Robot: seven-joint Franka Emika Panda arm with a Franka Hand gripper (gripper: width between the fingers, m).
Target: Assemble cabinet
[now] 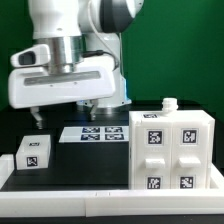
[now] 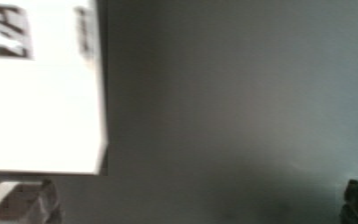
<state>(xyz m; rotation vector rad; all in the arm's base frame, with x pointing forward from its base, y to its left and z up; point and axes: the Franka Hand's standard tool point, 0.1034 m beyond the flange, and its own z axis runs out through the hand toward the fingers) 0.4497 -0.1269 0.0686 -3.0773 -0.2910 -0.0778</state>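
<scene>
- The white plastic boxy cabinet (image 1: 170,150) stands upright on the black tabletop (image 1: 85,165). It is close to the front edge, towards the exterior view's right corner.
- Its facing side is split into raised panels, each with a black-and-white square tag, and one more tag lies on its top.
- A small white knob (image 1: 167,103) sticks up from the cabinet's top near the back.
- A small white cube block (image 1: 35,153) with two square tags rests alone near the front edge, at the exterior view's left corner. It is well apart from the cabinet.
- The marker board (image 1: 95,132), thin, flat and white, lies mid-tabletop, between the block and the cabinet and further back than both.
- The white robot arm (image 1: 75,40) hangs over the front half of the tabletop, above the gap beside the block.
- The fingers (image 1: 36,117) point down and are spread wide, with nothing held between them and nothing touched.
- In the wrist view, the fingers (image 2: 19,205) show at opposite sides of the picture, with bare dark tabletop (image 2: 229,110) between them.
- The white block (image 2: 43,95) with a tag on its top lies just beside one finger.
</scene>
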